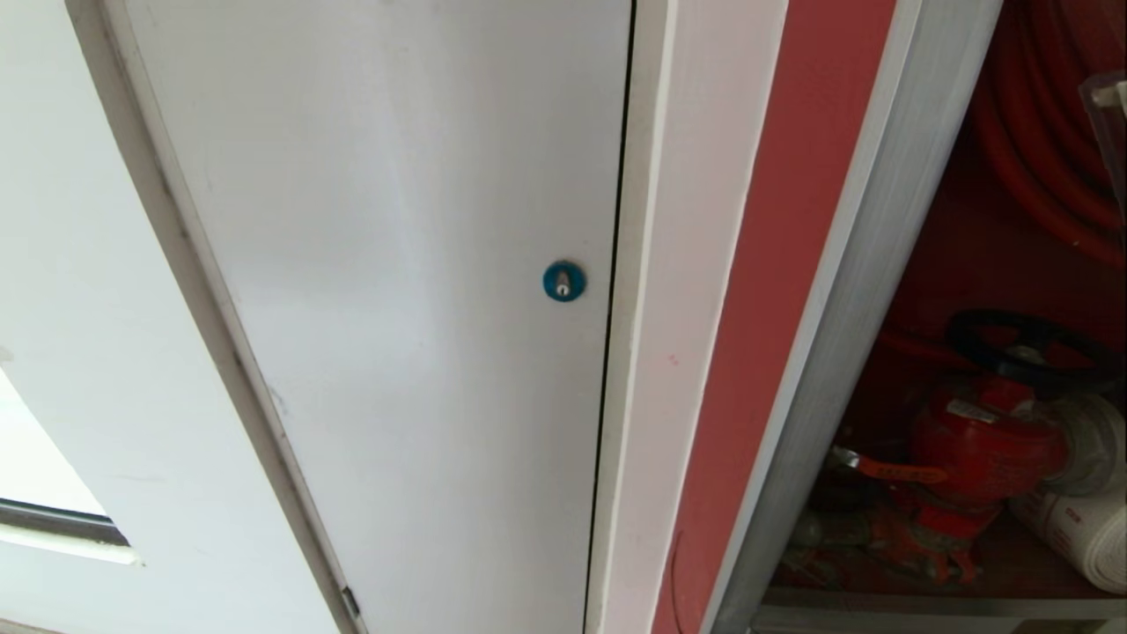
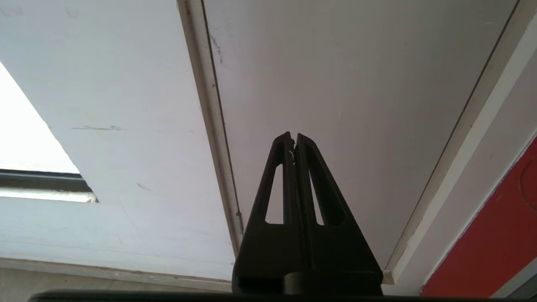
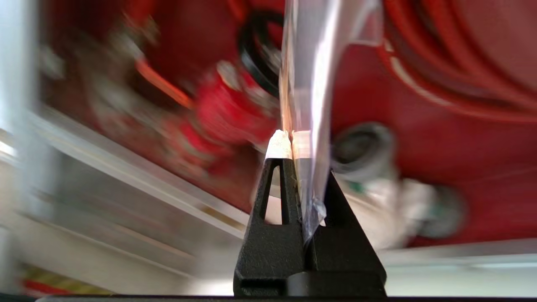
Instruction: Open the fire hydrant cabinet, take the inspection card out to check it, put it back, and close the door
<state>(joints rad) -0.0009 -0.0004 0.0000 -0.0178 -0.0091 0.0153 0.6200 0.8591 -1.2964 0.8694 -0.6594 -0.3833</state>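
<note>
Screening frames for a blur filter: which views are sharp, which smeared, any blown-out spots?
Head view: sharp; blue lock crisp. Left wrist view: sharp, with a blown-out white patch at its edge. Right wrist view: valve and hose smeared; the right gripper stays crisp, with glare on the inspection card between its fingers.

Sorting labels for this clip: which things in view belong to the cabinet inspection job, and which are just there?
Job:
- open red-lined fire hydrant cabinet
- glossy clear-sleeved inspection card, clamped in right gripper

Just there:
- plain white panel with blue round lock
- shut left gripper
</note>
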